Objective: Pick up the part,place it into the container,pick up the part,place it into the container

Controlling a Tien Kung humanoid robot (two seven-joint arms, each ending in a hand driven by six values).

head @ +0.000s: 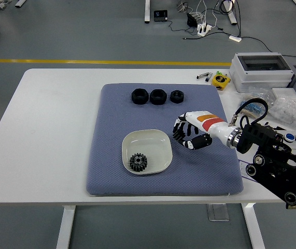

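**While One Gear Sits in the Bowl, Three Parts Wait on the Mat**

While a black gear [138, 162] lies in the white bowl [158, 142], three black parts [157, 96] stand in a row near the far edge of the blue mat [111, 129]. Just right of the bowl, the right hand [190, 136] hovers over the mat with fingers [180, 130] loosely curled, grasping a part. Mat and bowl rest on a white tabletop [54, 129]; a grey box [262, 70] and clutter crowd its right end. Beyond lies grey floor with a yellow line [85, 61] and cables.
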